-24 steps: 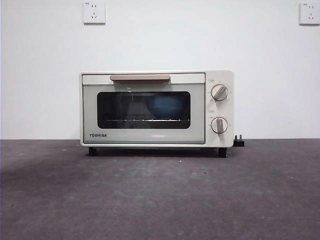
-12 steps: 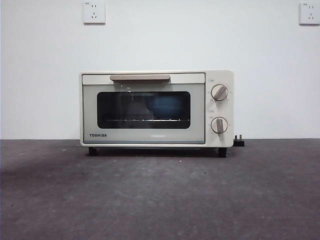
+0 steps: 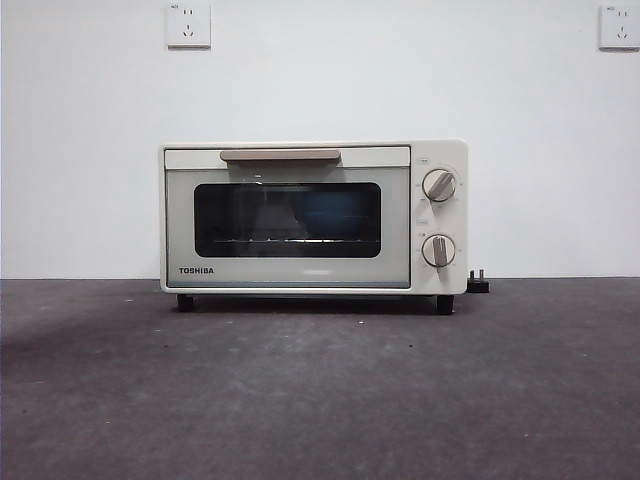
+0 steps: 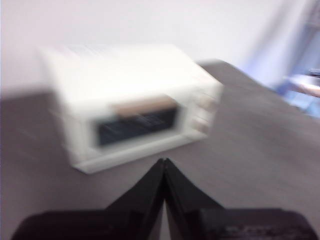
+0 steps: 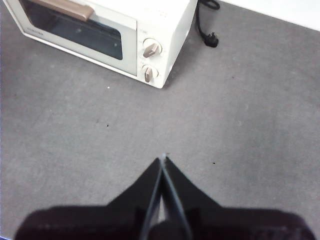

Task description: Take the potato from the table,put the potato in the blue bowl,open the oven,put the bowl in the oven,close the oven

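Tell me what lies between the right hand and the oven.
Only bare table: in the right wrist view, nothing sits on the grey surface between the right hand, jaws shut, and the oven. Its door is closed.

I see the cream-white Toshiba oven (image 3: 313, 217) standing on the dark grey table (image 3: 320, 390), its glass door shut and the beige handle across the top. Behind the glass, the blue bowl (image 3: 336, 216) sits on the wire rack, toward the oven's knob side.
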`<state>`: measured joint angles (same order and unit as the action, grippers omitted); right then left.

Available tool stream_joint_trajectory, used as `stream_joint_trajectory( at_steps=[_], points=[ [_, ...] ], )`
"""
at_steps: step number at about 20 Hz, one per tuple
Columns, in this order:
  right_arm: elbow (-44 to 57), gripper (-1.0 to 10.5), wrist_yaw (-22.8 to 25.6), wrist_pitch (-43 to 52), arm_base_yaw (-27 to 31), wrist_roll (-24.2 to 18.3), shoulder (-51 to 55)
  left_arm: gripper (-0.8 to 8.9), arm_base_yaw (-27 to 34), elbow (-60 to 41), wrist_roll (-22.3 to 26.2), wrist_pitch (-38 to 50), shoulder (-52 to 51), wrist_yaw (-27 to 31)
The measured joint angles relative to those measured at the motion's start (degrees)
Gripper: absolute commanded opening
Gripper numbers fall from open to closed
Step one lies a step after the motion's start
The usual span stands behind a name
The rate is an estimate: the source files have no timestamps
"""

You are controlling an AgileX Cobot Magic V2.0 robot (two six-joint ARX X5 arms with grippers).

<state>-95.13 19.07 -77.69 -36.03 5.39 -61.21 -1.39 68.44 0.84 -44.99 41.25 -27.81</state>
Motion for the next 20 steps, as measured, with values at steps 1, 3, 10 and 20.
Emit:
stream_joint_trajectory(
  at_steps=[1,3,10,20],
  points=[
    [0.0,0.0,0.0,0.0,0.0,0.0,-0.4,-0.04,0.4,-1.3,1.8,2.4,-1.6,2.7],
    [0.0,0.0,0.0,0.0,0.0,0.0,-1.3,-0.04,1.2,-5.5,4.3,8.9,-4.8,6.0],
    [0.0,0.0,0.0,0.0,0.0,0.0,-7.1,-0.04,2.4,-46.0,7.1,43.8,-24.1,14.3],
    [0.0,0.0,0.0,0.0,0.0,0.0,-10.9,-0.04,2.3,-65.3,3.6,43.8,-35.1,25.2]
  ],
)
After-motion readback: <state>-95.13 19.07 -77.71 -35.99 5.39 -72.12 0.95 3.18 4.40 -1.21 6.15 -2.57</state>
